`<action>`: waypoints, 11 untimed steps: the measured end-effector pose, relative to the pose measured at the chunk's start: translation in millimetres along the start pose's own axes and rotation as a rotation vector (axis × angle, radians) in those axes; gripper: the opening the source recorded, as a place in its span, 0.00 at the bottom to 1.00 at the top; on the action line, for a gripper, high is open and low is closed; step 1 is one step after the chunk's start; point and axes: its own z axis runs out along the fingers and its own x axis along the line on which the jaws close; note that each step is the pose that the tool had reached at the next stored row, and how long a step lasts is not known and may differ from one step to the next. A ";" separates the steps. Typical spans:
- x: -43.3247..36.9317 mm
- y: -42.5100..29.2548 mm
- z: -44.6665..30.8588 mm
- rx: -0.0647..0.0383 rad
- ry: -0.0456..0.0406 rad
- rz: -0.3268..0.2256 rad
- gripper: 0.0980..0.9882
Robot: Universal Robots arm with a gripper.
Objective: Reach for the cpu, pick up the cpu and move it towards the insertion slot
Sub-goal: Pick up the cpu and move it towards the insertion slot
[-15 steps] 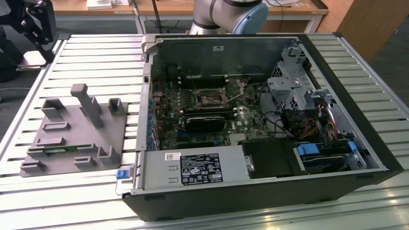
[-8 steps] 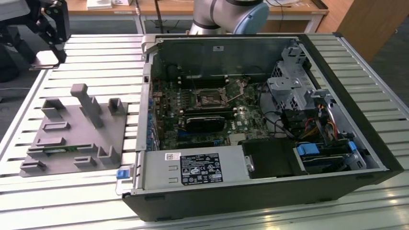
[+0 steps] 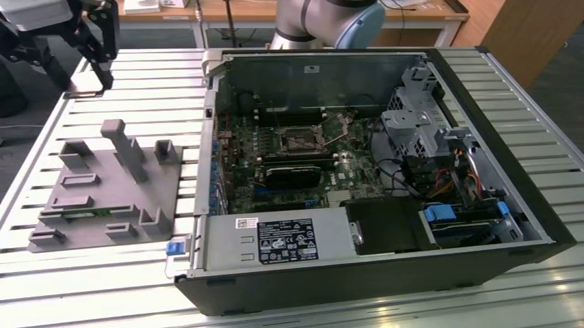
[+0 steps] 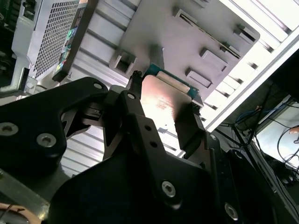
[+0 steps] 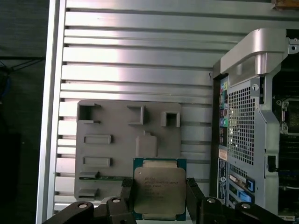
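Cpu (image 5: 159, 191) hangs clear above the gray fixture plate (image 3: 100, 205), not touching it, its silvery top toward the first wrist view. The slatted table (image 3: 137, 89) carries the plate. An open black computer case (image 3: 365, 287) lies just beside the plate, on the exterior view's right. The gripper (image 5: 159, 189) is up off the plate, its fingers (image 5: 194, 191) clamped on two opposite edges of the chip.

Bare table (image 3: 146, 89) gives the gripper (image 5: 159, 189) room beyond the holder plate (image 3: 100, 191); its posts (image 3: 125, 147) stick up. Computer case (image 3: 365, 280) wall alongside, top open.
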 end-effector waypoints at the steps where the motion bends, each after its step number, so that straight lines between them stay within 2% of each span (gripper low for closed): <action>1: -3.2 0.0 0.1 0.000 -0.0001 0.000 0.49; 11: -44.6 -0.6 0.0 0.000 -0.0001 0.000 0.49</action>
